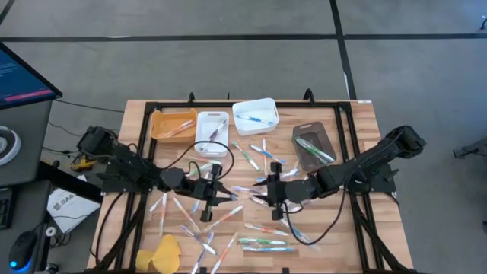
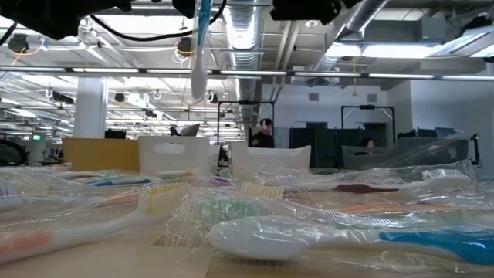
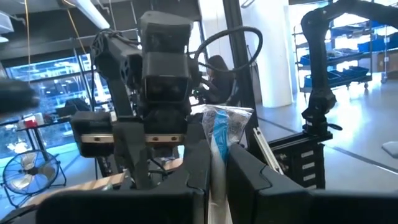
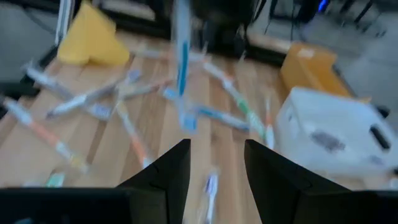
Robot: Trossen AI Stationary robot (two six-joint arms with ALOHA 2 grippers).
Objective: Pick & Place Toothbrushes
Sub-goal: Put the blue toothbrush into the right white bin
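Note:
Several wrapped toothbrushes (image 1: 262, 243) lie flat and scattered over the wooden table, and they also show close up in the low view (image 2: 309, 232). My left gripper (image 1: 219, 193) is at mid-table, shut on one blue toothbrush (image 3: 219, 127). That brush hangs in the air in the low view (image 2: 201, 46) and in the right wrist view (image 4: 181, 56). My right gripper (image 1: 268, 192) faces the left one from the table's right. Its fingers are open (image 4: 214, 168), and it holds nothing. My left gripper pinches the blue toothbrush, in its clear wrap (image 3: 217, 140), between its two fingers. The brush is lifted clear of the table and hangs upright with its white head (image 2: 198, 83) lowest. The fingers hide which part of the handle they are on.
Along the far edge stand an orange bin (image 1: 171, 122), two white bins (image 1: 211, 131) (image 1: 255, 114) and a brown bin (image 1: 312, 144), each with brushes inside. A yellow lump (image 1: 163, 255) lies at the near left. Black frame rails (image 1: 228, 104) border the table. A person (image 2: 264, 133) stands far off.

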